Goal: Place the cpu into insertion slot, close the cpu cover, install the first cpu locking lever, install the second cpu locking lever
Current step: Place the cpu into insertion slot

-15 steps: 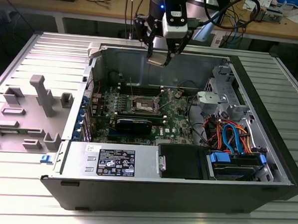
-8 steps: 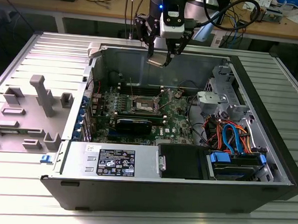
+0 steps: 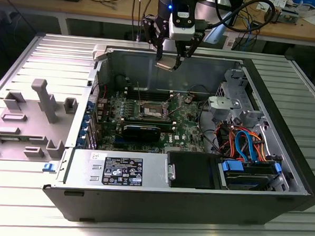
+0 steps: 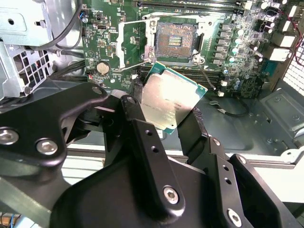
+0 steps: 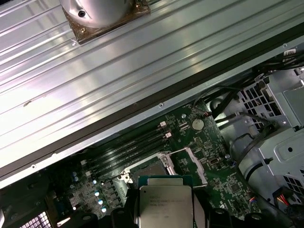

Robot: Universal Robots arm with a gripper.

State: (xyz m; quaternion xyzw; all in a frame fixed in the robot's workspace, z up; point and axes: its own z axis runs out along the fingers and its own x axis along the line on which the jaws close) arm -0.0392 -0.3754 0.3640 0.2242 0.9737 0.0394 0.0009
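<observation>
The gripper (image 4: 165, 111) is pinching the cpu (image 4: 173, 95) by opposite edges. Thin, light and rigid, it is likely needing gentle pressure.

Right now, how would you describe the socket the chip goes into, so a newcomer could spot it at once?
Look inside the open computer case, at the green board on its floor. Near the board's middle sits the socket, a small square with a dark centre. Unlike the long narrow black slots beside it, it is square and rimmed in silver metal.
</observation>
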